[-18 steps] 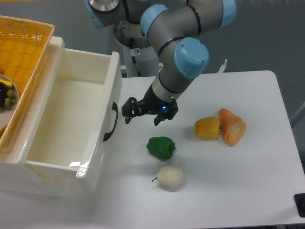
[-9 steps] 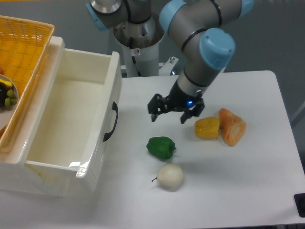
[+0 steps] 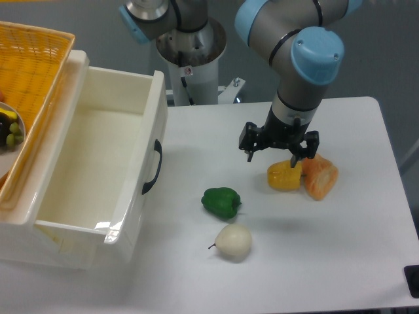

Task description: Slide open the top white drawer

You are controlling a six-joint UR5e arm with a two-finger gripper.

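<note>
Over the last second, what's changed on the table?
The tool moved away from the top white drawer, travelling right across the table to hover open and empty above the yellow pepper. The drawer stayed pulled open, and the green pepper, the white onion-like piece and the orange piece did not move.

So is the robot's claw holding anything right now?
No. The gripper is open and empty, hanging above the yellow pepper, well away from the top white drawer.
</note>
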